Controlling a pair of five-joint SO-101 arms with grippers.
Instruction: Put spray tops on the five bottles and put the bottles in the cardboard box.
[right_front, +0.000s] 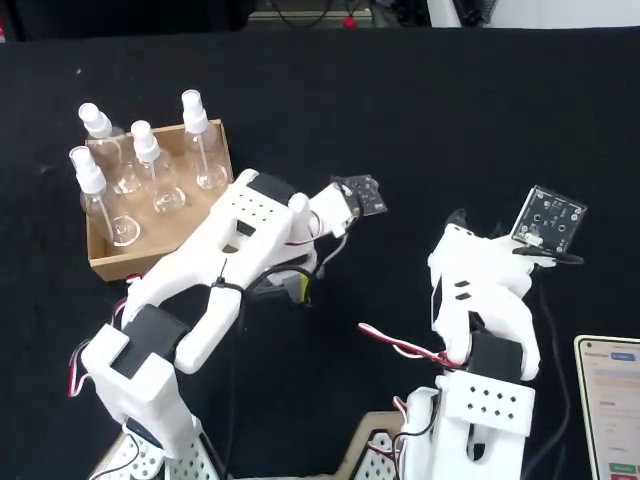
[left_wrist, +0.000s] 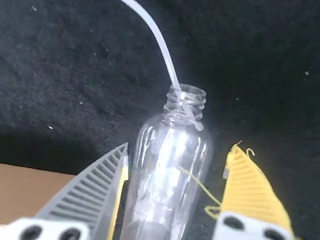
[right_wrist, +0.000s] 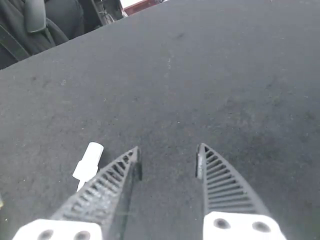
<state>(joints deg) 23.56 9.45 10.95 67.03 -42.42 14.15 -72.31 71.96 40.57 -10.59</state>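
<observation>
Left gripper (left_wrist: 180, 147) clamps clear bottle (left_wrist: 165, 185) mid-body: light, thin, slick, so we'd squeeze gently. Cardboard box (right_front: 105, 262), holding four capped bottles (right_front: 150, 175), sits near it. Right gripper (right_wrist: 168, 148) half open, empty, with spray top (right_wrist: 88, 161) beside one finger. Floppy dip tube (left_wrist: 160, 45) enters bottle neck.

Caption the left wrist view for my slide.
Uncapped clear bottle at the left claw, a thin white tube dipping into its neck, black table behind.

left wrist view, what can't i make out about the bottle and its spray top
Left wrist view: spray top head cut off by the top edge.
Left wrist view: bottle base cut off by the bottom edge.
High view: bottle hidden under the left arm.
</observation>
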